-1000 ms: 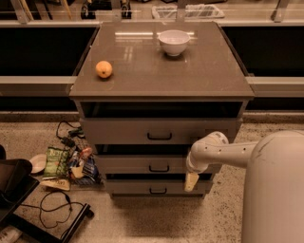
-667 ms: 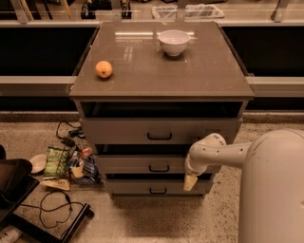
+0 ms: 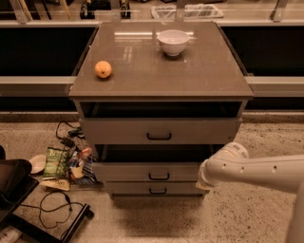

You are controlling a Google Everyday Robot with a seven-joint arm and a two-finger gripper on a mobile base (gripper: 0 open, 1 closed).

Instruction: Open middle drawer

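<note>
Scattered on the speckled stone floor point(image 3: 247, 216) left of the bench: crumpled green and red snack packets point(image 3: 58, 163), a pale round dish point(image 3: 37, 163), looping black cables point(image 3: 53, 207) and a black flat-topped case point(image 3: 13, 182) at the lower left corner. Nothing between these and the drawer fronts.

Reaching in from the right edge of the view: a white tubular robot arm point(image 3: 259, 170), bent down at its wrist beside the front right corner of the bench. End effector point(image 3: 205, 182) low at that corner, just beside the right ends of the two lower drawer fronts; open or closed cannot be told.

Grey-brown glossy bench top point(image 3: 199, 76), square, with overhead lights reflected near its back edge. Round orange fruit point(image 3: 103, 69) near the left edge. White ceramic bowl point(image 3: 173, 42) near the back edge, right of centre, upright, well apart from the fruit. Behind the bench, dark recesses under a pale ledge point(image 3: 33, 85), and a clear plastic tray point(image 3: 187, 10) on the shelf beyond.

Tallest, widest grey top drawer point(image 3: 159, 130) standing out from the frame, inside dark. Below it the grey flat-fronted middle drawer point(image 3: 123, 172) with small black bracket handle point(image 3: 159, 176), a dark gap above its front. Narrowest bottom drawer point(image 3: 128, 188) just under it.
</note>
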